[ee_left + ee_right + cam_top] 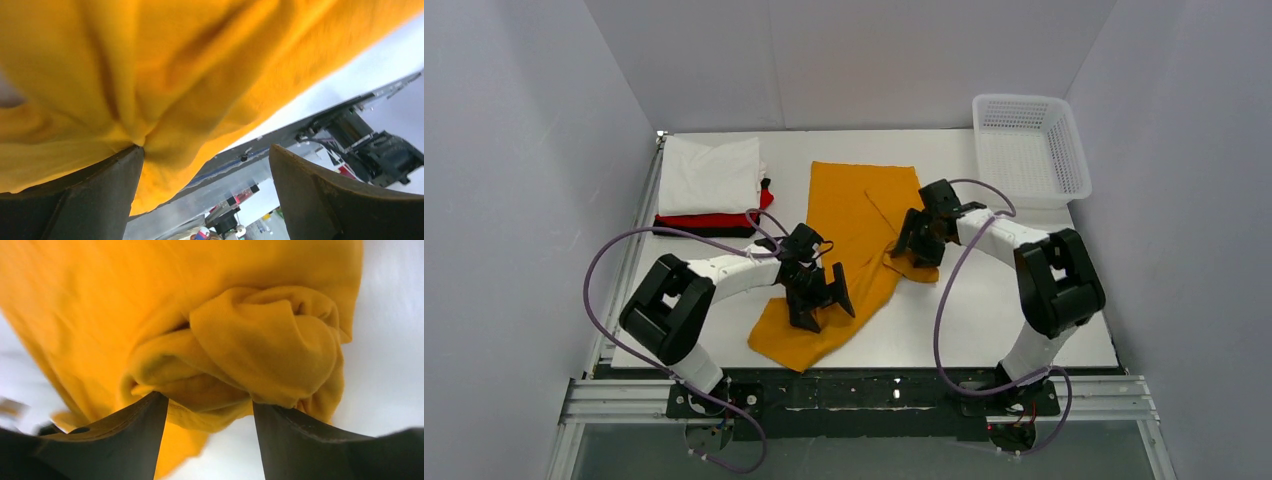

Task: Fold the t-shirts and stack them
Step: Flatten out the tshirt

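The mustard-orange t-shirt [854, 225] lies partly spread on the middle of the table, with its near end rumpled. My left gripper [821, 293] is open over the shirt's near-left part. In the left wrist view the cloth [165, 75] touches the left finger [75, 200], and hangs into the gap between the fingers, not gripped. My right gripper [914, 245] is open at the shirt's right edge, its fingertips [135, 425] against a bunched lump of cloth [260, 345]. A folded white shirt [709, 175] lies on red [714, 220] and black [704, 232] ones at the back left.
A white lattice basket [1029, 145] stands at the back right corner. Grey walls close in the table on three sides. The metal frame rail [864, 395] runs along the near edge, and it also shows in the left wrist view [280, 145].
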